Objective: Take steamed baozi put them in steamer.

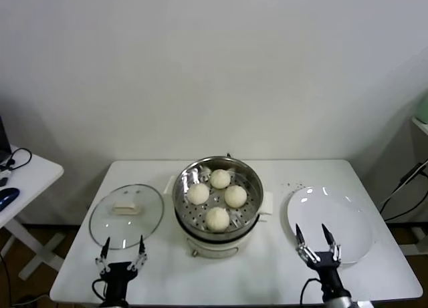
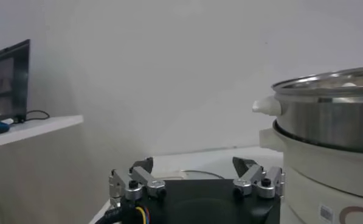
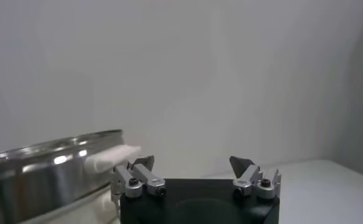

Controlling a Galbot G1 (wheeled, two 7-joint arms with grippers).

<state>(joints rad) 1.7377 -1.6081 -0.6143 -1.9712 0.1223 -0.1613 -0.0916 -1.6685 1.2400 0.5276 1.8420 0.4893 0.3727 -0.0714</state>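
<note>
Several cream-white steamed baozi (image 1: 217, 198) lie inside the shiny steel steamer (image 1: 184, 188), which sits on a white cooker base in the middle of the table. My left gripper (image 1: 123, 244) is near the front edge, left of the steamer, open and empty. At the front right, my right gripper (image 1: 313, 236) is over the near rim of the white plate (image 1: 351, 231), open with nothing between its fingers. The left wrist view shows its open gripper (image 2: 195, 163) beside the steamer wall (image 2: 327, 122). The right wrist view shows its open gripper (image 3: 193, 162) and the steamer rim (image 3: 53, 155).
A round glass lid (image 1: 127, 216) lies flat on the table left of the steamer, just beyond my left gripper. A second white table (image 1: 23, 181) with cables and a blue mouse stands at far left. Cables hang at the far right.
</note>
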